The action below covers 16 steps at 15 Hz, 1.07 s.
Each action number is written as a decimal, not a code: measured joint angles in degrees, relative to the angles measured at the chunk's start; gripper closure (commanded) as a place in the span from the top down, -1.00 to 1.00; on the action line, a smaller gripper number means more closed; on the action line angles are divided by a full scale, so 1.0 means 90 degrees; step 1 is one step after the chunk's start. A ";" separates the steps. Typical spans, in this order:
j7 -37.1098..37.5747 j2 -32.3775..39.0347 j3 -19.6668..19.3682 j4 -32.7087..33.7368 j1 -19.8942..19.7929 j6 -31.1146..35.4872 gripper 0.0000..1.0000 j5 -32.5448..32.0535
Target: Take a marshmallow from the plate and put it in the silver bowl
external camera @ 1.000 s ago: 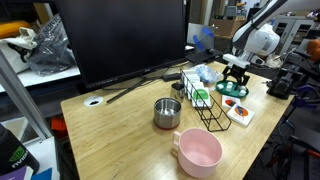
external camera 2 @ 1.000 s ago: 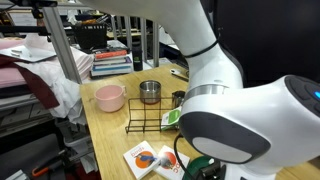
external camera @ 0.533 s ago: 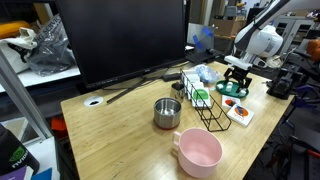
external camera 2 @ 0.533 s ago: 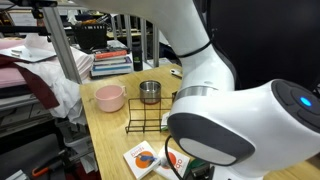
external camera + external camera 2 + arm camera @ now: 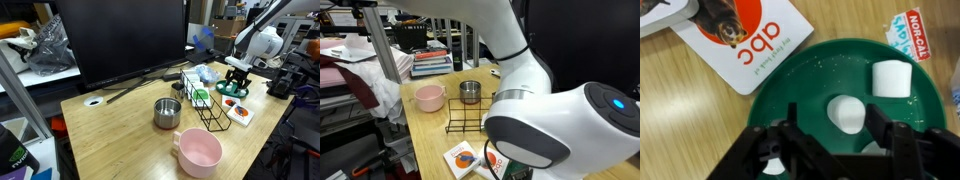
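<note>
In the wrist view the green plate (image 5: 820, 75) fills the frame with white marshmallows on it. One marshmallow (image 5: 847, 112) lies between my open gripper's (image 5: 836, 122) fingers; another (image 5: 891, 78) lies to its upper right. In an exterior view my gripper (image 5: 234, 80) hangs right over the plate (image 5: 232, 88) at the table's far right. The silver bowl (image 5: 167, 113) stands mid-table, well apart from the gripper; it also shows in an exterior view (image 5: 470, 92). My arm hides the plate there.
A white "abc" card (image 5: 735, 35) lies beside the plate. A black wire rack (image 5: 205, 108) stands between plate and silver bowl. A pink bowl with a handle (image 5: 198, 152) sits near the front edge. A monitor (image 5: 120, 45) stands behind.
The arm has shifted slightly in an exterior view, covering more of the plate area. The gripper stays over the plate, and nothing has been picked up.
</note>
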 measured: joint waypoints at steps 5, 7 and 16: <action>0.0000 0.0010 0.0004 -0.0041 0.0001 0.0021 -0.87 0.0000; -0.0001 0.0003 0.0004 -0.0044 0.0001 0.0050 -0.85 0.0000; -0.1303 -0.0908 0.0308 -0.0473 -0.0057 0.1034 -0.85 0.0655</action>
